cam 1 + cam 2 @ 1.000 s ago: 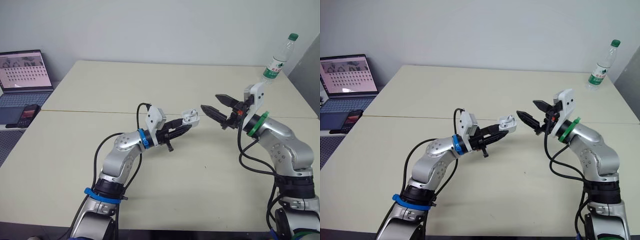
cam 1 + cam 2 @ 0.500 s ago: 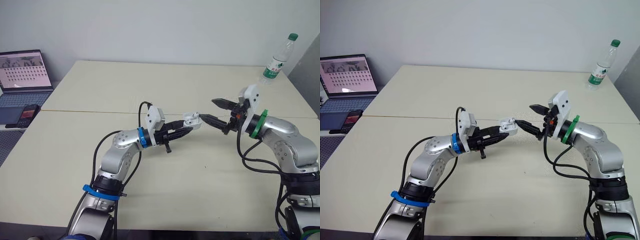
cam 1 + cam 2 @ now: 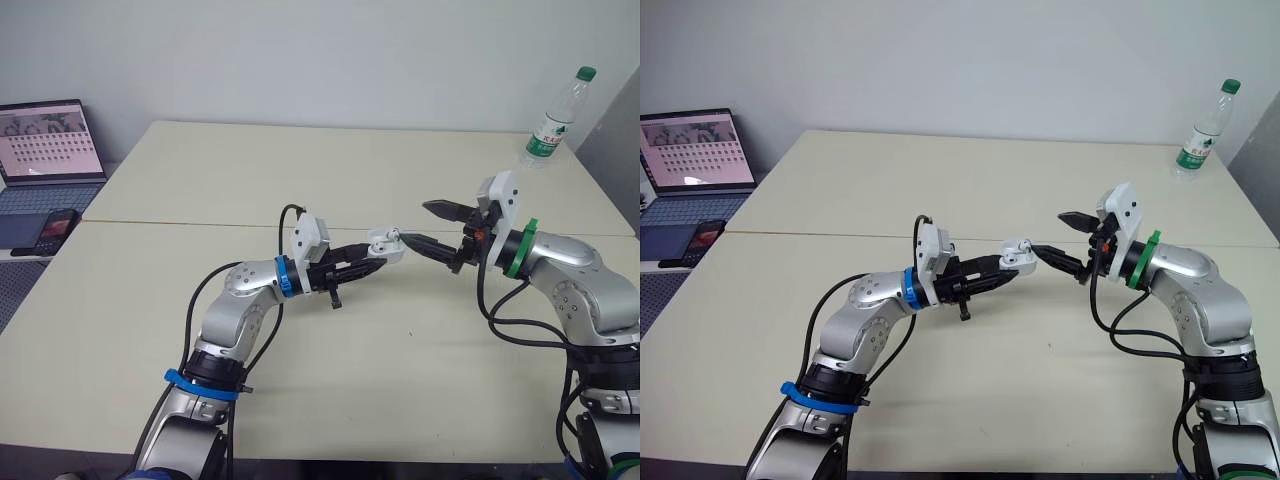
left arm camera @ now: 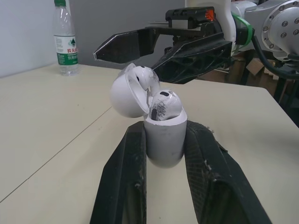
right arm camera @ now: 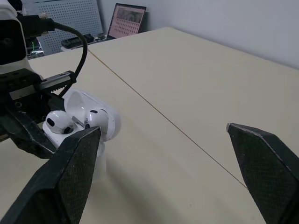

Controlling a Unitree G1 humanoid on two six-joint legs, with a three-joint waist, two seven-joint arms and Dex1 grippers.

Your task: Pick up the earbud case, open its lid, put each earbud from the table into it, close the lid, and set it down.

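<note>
The earbud case (image 4: 163,135) sits clamped in the left gripper (image 3: 368,262), lid (image 4: 125,91) open and one earbud seated, the other still sticking out, while the right gripper (image 3: 417,222), spread wide, has its lower finger just beside the lid, so seating the loose earbud looks next: a gentle push on it.

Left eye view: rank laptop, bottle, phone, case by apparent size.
1. laptop
2. bottle
3. phone and case: they look about alike, so no ranking between them.

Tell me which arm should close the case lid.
Right: the open right gripper is beside the raised lid, while the left gripper grips the white rounded plastic earbud case.
</note>
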